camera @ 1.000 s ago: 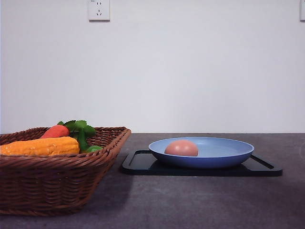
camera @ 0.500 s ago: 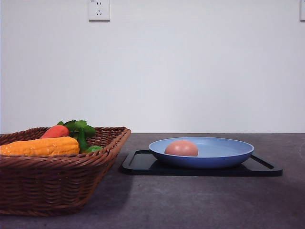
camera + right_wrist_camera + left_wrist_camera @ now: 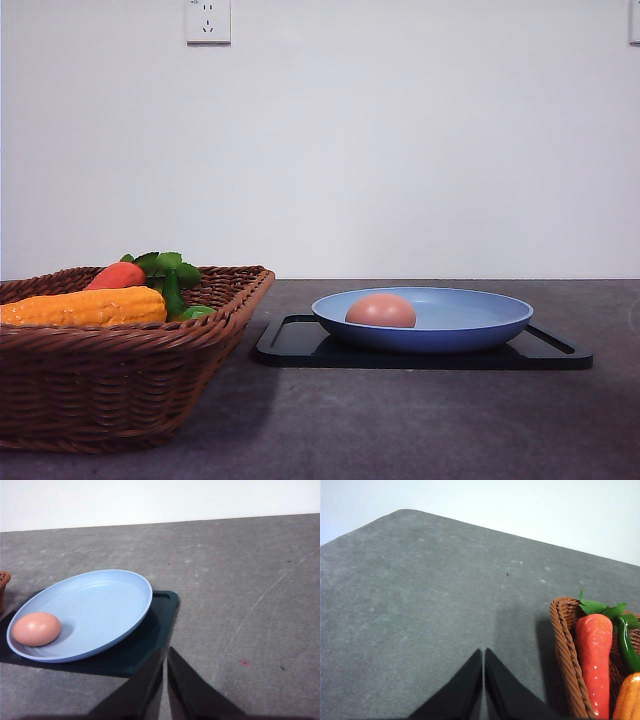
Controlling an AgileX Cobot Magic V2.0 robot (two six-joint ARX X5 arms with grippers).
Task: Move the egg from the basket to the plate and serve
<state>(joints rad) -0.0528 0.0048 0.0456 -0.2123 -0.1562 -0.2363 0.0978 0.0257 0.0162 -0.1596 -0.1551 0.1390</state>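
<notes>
Basket (image 3: 120,370) sits at the far left of the table (image 3: 420,430): wide, shallow, dark-brown wicker, flared sides, rim braided. Inside it: yellow-orange corn cob (image 3: 85,306) lying lengthwise near the front wall, orange-red carrot (image 3: 117,275) behind the cob with green leaves (image 3: 165,268) at its right end, and a glossy green pepper-like piece (image 3: 197,312) just beside the leaves.

Left gripper (image 3: 484,690) seen from the left wrist camera: two dark fingers pressed together, only a hairline seam between them, nothing in them. It hangs over bare grey table beside the basket's outer corner, clear of the wicker. The carrot and the green piece show inside that corner.

Right of the basket, apart from it: flat black tray (image 3: 300,345), raised lip, rounded corners. Plate (image 3: 480,325) sits on the tray, round, light blue, matte, shallow with a raised rim; the tray reaches past it on the basket side in the right wrist view.

Egg (image 3: 380,311) is in the plate, resting on the plate floor against the rim on the basket side. Small smooth oval, reddish-brown to salmon, soft highlight on top, lying on its side, far smaller than the plate.

Right gripper (image 3: 165,685): fingers together, thin slit only, empty. It hangs by the tray's corner away from the basket, not touching plate or tray.

White wall behind, socket (image 3: 207,20) above the basket.
</notes>
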